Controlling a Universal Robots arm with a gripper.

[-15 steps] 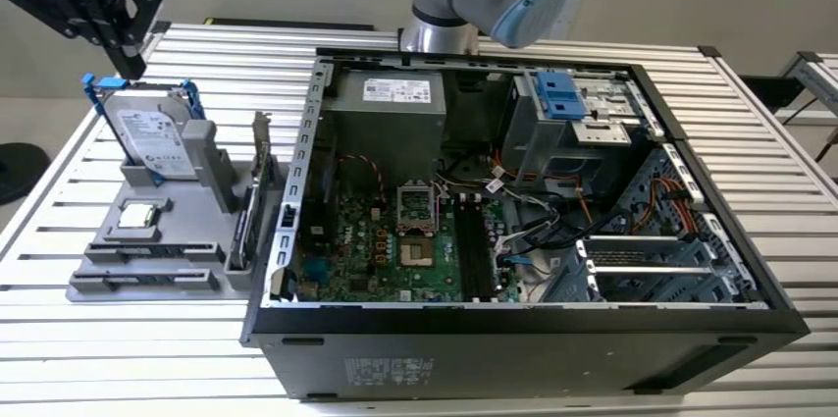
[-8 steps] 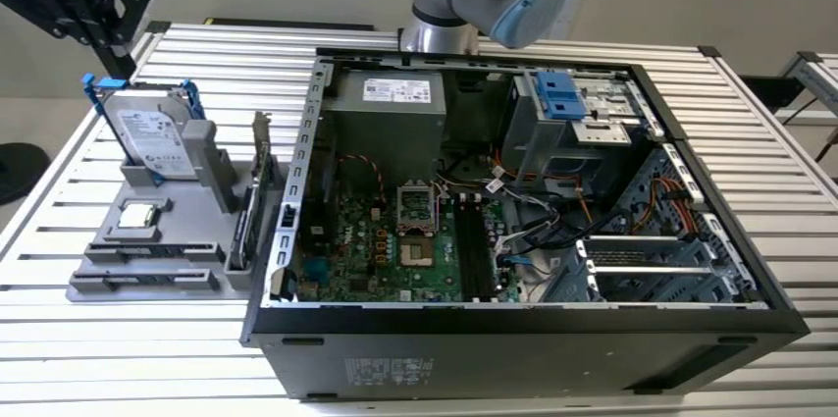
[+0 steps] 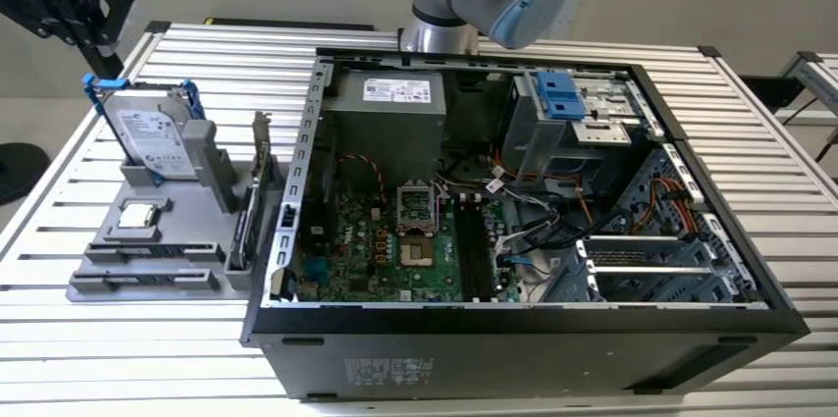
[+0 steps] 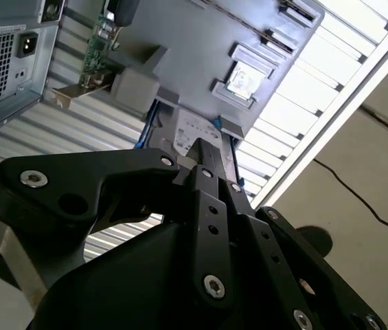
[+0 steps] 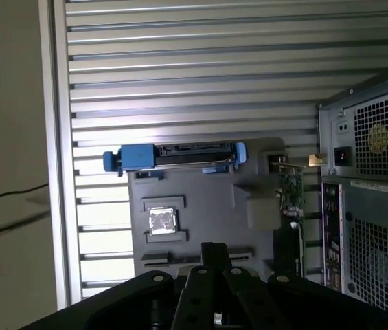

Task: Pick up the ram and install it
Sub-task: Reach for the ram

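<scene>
Ram (image 3: 147, 252): stands on edge in a slotted holder at the end of the gray tray (image 3: 92, 291) nearest the exterior camera, just past the CPU chip (image 3: 140, 216).
Fingers (image 4: 202, 168): look pressed together and hold nothing. They should open across the stick's thin faces, not its ends.
Gripper (image 4: 207, 146): hangs high near the hard drive (image 3: 151, 137), well apart from the ram.
Approach: likely best straight down, centred along the stick and clear of the upright expansion card (image 3: 262, 191).
Case (image 3: 524, 348): open, with the memory slots (image 3: 474, 245) beside the socket.
</scene>
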